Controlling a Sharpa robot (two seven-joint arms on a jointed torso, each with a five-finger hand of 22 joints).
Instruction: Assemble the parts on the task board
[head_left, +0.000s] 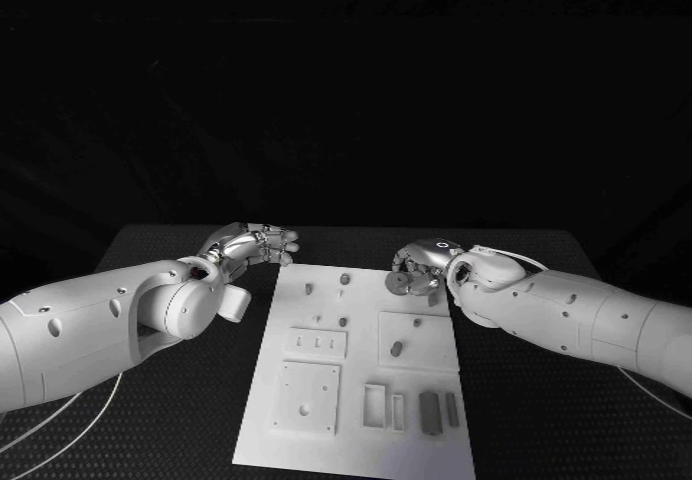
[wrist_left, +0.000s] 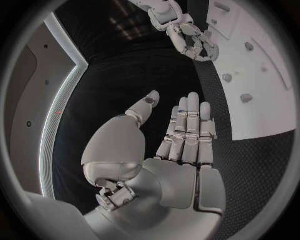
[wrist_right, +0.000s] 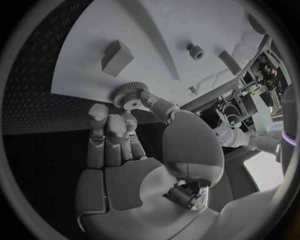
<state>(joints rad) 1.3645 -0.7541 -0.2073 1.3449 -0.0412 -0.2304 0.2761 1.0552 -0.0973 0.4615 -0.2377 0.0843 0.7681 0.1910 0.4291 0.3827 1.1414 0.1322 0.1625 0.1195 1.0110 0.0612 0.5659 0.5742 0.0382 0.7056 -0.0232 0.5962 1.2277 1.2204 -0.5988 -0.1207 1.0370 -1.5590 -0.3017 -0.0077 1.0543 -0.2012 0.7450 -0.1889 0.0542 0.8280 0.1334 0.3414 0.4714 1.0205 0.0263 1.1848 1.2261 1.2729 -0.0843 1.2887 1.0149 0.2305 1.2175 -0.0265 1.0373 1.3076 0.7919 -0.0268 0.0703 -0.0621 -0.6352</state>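
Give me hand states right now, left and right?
Left hand: open, fingers straight, holding nothing.
Right hand: about to grip a small grey toothed gear at the white task board's edge.

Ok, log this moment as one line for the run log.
left robot hand: open, beside white task board | right robot hand: about to grip small grey toothed gear at board's far edge

We note a black table (head_left: 173, 250) with a dotted, textured top lying under everything
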